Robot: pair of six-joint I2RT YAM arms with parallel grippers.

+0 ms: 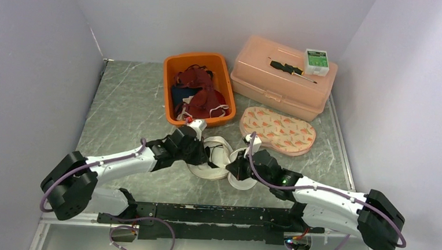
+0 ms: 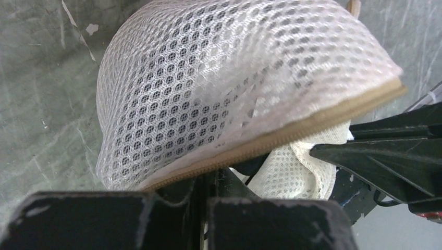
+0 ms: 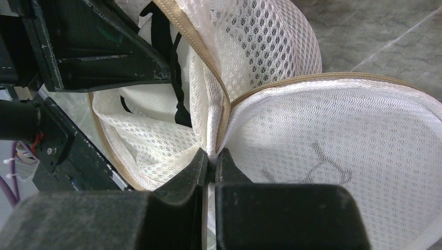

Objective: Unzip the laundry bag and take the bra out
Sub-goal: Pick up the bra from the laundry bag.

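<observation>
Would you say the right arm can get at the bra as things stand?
Probably not: the right gripper is shut on the laundry bag, though the bra strap shows inside.

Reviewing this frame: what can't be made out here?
- Bra: in the top view only its black straps show inside the laundry bag. The right wrist view shows only a dark strap inside.
- Zipper pull: in the left wrist view, the fingers of the left gripper hide what it pinches.
- Small box label: in the top view it is too small to read.
</observation>
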